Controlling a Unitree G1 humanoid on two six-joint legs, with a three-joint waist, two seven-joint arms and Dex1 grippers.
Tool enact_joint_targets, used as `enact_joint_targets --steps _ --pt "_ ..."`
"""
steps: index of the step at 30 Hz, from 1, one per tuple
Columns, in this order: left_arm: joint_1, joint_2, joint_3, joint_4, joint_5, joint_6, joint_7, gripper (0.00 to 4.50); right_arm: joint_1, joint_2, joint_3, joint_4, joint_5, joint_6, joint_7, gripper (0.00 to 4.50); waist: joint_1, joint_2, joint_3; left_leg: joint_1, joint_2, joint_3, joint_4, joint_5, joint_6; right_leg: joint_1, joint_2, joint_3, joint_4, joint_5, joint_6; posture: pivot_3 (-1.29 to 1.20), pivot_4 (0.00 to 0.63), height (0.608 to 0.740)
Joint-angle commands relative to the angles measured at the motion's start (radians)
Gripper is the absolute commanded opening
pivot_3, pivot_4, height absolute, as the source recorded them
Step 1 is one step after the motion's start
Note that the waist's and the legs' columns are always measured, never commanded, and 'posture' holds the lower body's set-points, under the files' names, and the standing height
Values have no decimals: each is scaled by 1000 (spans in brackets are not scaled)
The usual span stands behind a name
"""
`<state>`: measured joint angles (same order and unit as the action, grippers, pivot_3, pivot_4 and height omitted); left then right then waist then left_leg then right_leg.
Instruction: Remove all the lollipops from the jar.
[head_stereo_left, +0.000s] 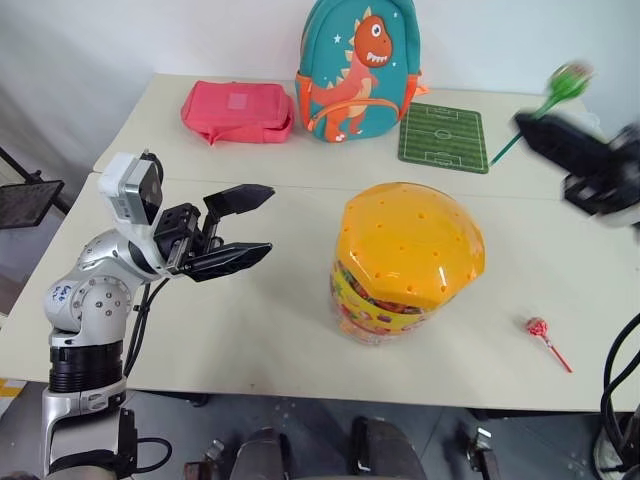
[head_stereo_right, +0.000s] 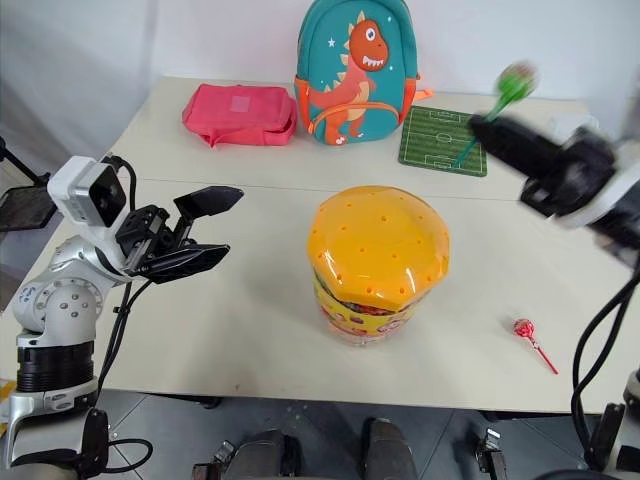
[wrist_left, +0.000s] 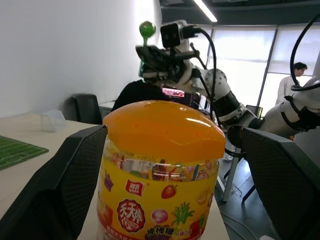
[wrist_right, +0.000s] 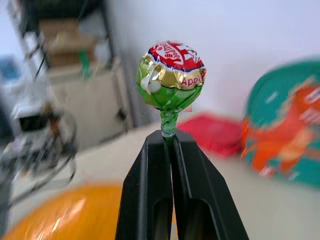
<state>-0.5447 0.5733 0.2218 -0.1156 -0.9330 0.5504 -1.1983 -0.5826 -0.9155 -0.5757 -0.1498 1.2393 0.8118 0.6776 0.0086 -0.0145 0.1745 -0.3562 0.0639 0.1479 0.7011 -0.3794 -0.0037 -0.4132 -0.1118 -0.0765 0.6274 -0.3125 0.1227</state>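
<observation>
Up at the frame's upper right, the right pincer (wrist_right: 169, 142) pinches a green lollipop (wrist_right: 170, 75) by its stick.
Left pincer (head_stereo_left: 245, 225) gapes empty, left of the jar (head_stereo_left: 400, 262); a red lollipop (head_stereo_left: 539, 328) lies on the desk (head_stereo_left: 250, 330).

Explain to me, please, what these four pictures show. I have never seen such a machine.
It is a humanoid robot with two arms. Two pictures come from its head, two from cameras on its wrists. On the table stand the jar with an orange lid, a pink pouch, a dinosaur backpack and a small football-pitch mat. One red lollipop lies beside the jar. The right gripper has its jaws shut on the green lollipop. The left gripper waits open beside the jar.
</observation>
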Motion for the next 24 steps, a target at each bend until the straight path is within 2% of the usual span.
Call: enact_joint_targets --steps 1,4,7,8,12,15,18,23,24 --pt "-26 13 -26 -45 14 -26 -49 4500 66 -120 -98 112 -69 60 -45 26 3 0 0 0 0 0 0 0 0 0 0 0 0 0 0 0 150 740" --pt "-23 45 -81 -38 88 -78 -130 4500 279 -264 -87 195 -264 109 -21 26 16 -1 0 0 0 0 -1 0 0 0 0 -1 -1 0 0 0 150 740" --pt "-1 75 -122 1 171 -159 -210 4500 526 -364 -43 214 -485 75 23 26 16 1 0 -1 -1 2 -2 0 0 0 0 -1 -3 0 0 0 150 740" --pt "4 77 -127 14 186 -177 -222 4500 569 -369 -43 219 -514 88 22 26 15 2 0 0 -1 2 -2 0 0 0 0 -1 -3 0 0 0 150 740" --pt "20 77 -133 29 209 -205 -240 4500 636 -334 -53 208 -587 69 27 26 -3 3 0 1 0 6 0 0 0 -1 0 1 -2 0 0 0 150 740" --pt "41 71 -134 29 215 -208 -231 4500 701 -313 12 221 -698 29 -3 26 -11 3 0 2 0 5 -1 1 0 0 0 2 -3 0 0 0 150 740" --pt "64 70 -133 23 224 -209 -217 4500 654 -241 116 337 -790 -26 -63 26 -11 2 0 2 1 5 -1 1 -1 0 1 1 -2 0 0 0 150 740" --pt "79 83 -118 14 233 -211 -199 4500 611 -202 199 367 -849 -75 -20 26 -11 6 0 2 0 5 -1 1 0 0 0 1 -2 0 0 0 150 740" --pt "83 87 -114 12 232 -211 -198 4500 603 -197 197 368 -848 -67 -13 244 -11 5 0 2 0 5 -1 1 -1 0 0 1 -2 0 0 0 150 740"
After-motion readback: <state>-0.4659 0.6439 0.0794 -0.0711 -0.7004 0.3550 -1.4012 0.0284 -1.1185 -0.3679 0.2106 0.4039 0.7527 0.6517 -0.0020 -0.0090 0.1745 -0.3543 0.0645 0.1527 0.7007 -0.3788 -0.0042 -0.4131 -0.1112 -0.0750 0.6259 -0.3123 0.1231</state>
